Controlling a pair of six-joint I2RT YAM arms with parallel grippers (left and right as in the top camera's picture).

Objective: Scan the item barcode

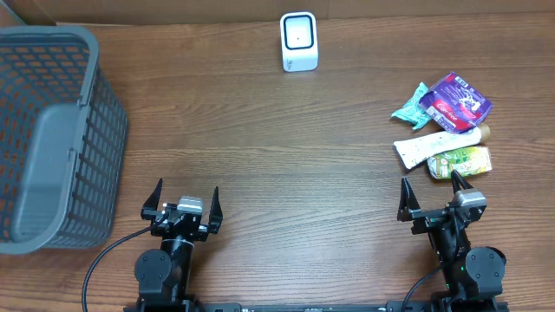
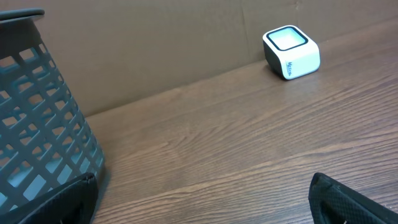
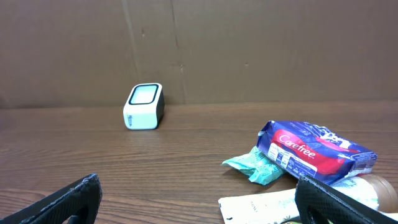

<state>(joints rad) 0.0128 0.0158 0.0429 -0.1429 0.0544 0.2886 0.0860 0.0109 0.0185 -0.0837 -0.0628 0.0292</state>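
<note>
**Left fingers (image 1: 156, 196) and right fingers (image 1: 405, 199) spread wide, nothing held**

Both pairs sit at the near edge of the desk (image 1: 277, 165), each with its two dark prongs parted as far as they go and only bare wood between them. In the left wrist view the prongs show as black shapes in the bottom corners, and the right wrist view shows the same.

The goods to be scanned lie in a small heap on the right side of the desk, just ahead of the right fingers. A purple pack (image 1: 457, 100) printed "Carefree" lies farthest back, with a teal pouch (image 1: 408, 107) touching its left side. A white tube (image 1: 431, 146) with a brown cap lies crosswise in front of them. A green packet (image 1: 466, 161) lies nearest the arm. From overhead one right prong's tip meets this packet's near edge; the prong is well above it and does not touch.

The scanner (image 1: 299, 41), a small white box with a pale window, stands upright at the far edge of the desk, near the middle and well apart from the heap.

A grey slatted basket (image 1: 106, 121) stands on the left side, beyond and left of the left fingers.
</note>
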